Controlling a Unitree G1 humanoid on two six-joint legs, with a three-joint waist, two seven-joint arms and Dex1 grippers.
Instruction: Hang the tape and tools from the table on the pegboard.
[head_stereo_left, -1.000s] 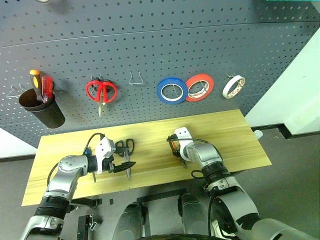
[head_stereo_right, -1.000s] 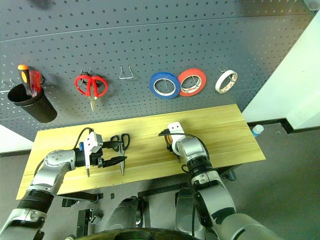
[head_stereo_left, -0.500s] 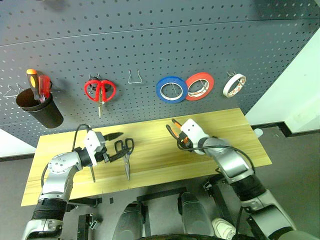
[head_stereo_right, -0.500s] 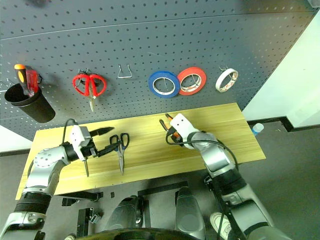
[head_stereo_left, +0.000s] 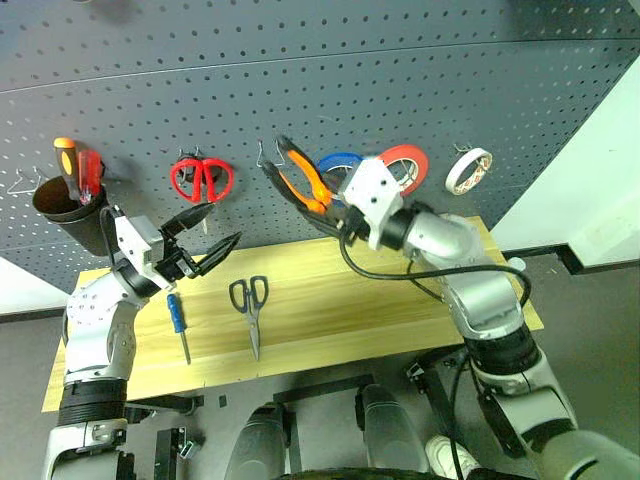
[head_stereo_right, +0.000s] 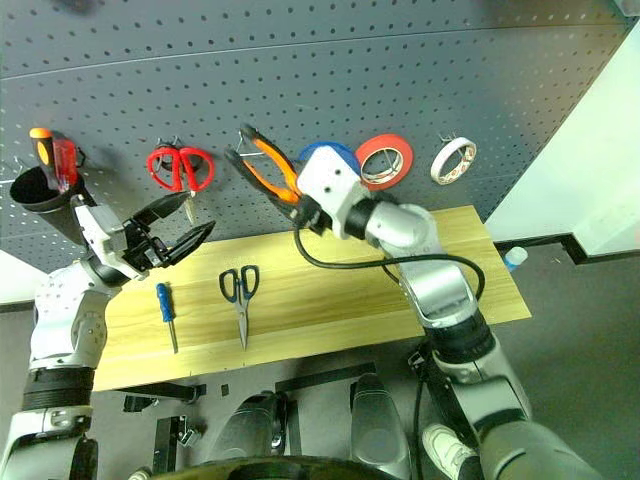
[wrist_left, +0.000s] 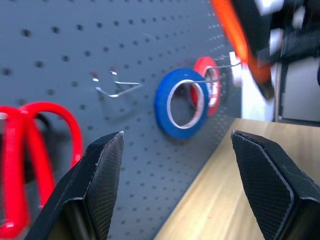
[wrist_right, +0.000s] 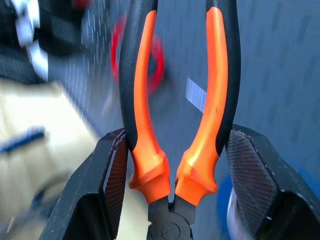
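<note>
The dark grey pegboard (head_stereo_left: 300, 80) stood behind the long table (head_stereo_left: 400, 290) of light wood. On the pegboard hung a black cup (head_stereo_left: 62, 208) with an orange and a red screwdriver, red-handled scissors (head_stereo_left: 202, 178), a blue tape roll (head_stereo_left: 335, 165), a red tape roll (head_stereo_left: 408, 160) and, at the right end of the row, the whitish tape roll (head_stereo_left: 467, 170) on its hook. My right gripper (head_stereo_left: 335, 222) was up in front of the pegboard and pinched the orange-and-black pliers (head_stereo_left: 296, 178) near the joint, with the handles pointing up beside a bare wire hook (head_stereo_left: 268, 153). My left gripper (head_stereo_left: 205, 232) was spread and empty, above the left part of the table. On the table lay the dark-handled scissors (head_stereo_left: 250, 303) and, well to their left, the small blue-handled screwdriver (head_stereo_left: 178, 322).
</note>
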